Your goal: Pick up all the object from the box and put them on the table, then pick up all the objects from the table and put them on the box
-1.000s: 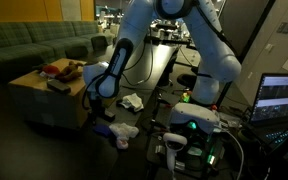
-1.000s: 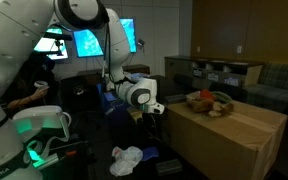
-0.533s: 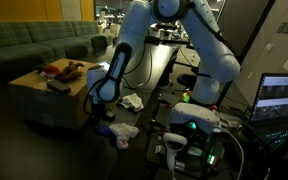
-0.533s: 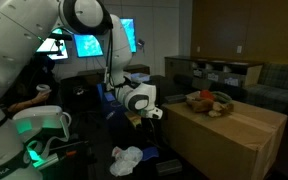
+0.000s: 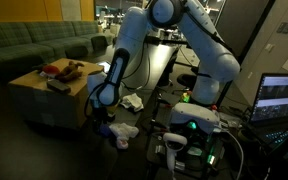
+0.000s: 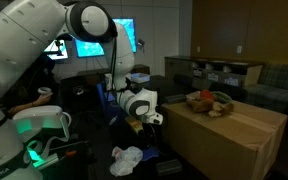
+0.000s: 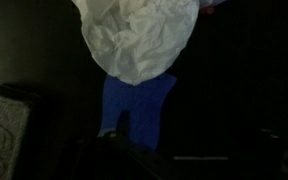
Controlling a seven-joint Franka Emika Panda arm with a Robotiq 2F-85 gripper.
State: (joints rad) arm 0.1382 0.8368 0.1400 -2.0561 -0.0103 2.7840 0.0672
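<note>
One white wad [image 7: 139, 35] w/ blue item [image 7: 134, 105] touching, lies beneath gripper [image 6: 154, 120].

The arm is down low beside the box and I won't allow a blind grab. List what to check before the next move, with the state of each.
1. Target in the wrist view: a white crumpled sheet with a blue item under it in the frame, both in sight. Ok.
2. Claw open or shut: open.
3. Claw empty: yes.
4. Gap to the cardboard box: the claw hangs close to its side; touching or apart, cannot tell.
5. Box unloaded: a pile sits on its top. Not ok.
</note>
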